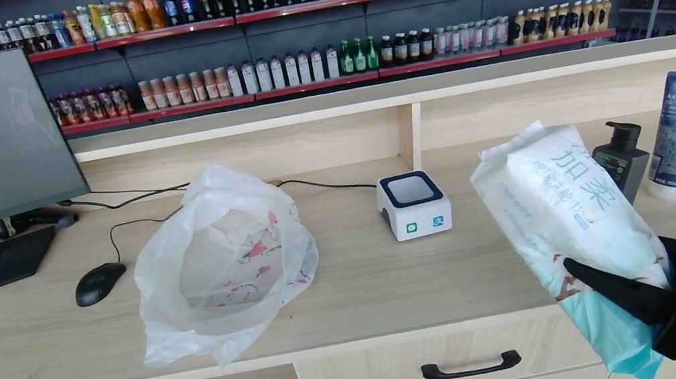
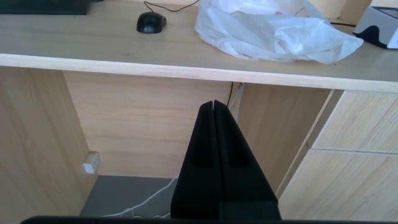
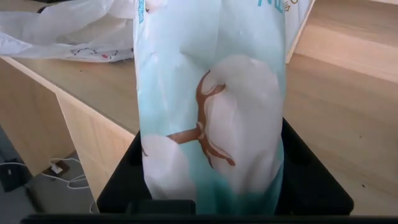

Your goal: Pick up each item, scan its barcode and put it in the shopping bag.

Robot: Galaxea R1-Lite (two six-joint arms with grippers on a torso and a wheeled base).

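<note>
Wooden checkout counter, tissue pack, lower end inside right gripper

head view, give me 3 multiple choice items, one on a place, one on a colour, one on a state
1. Where is the scanner? A between the shopping bag and the soft pack; B inside that bag; C on top of that pack.
2. What colour is the mouse? A white; B black; C red.
3. What state is the right tool in? A open, empty; B shut, empty; C shut on the soft pack.
Answers: 1 A, it stands on the counter between them. 2 B, it is black all over. 3 C, its fingers clamp the pack's lower end.
</note>
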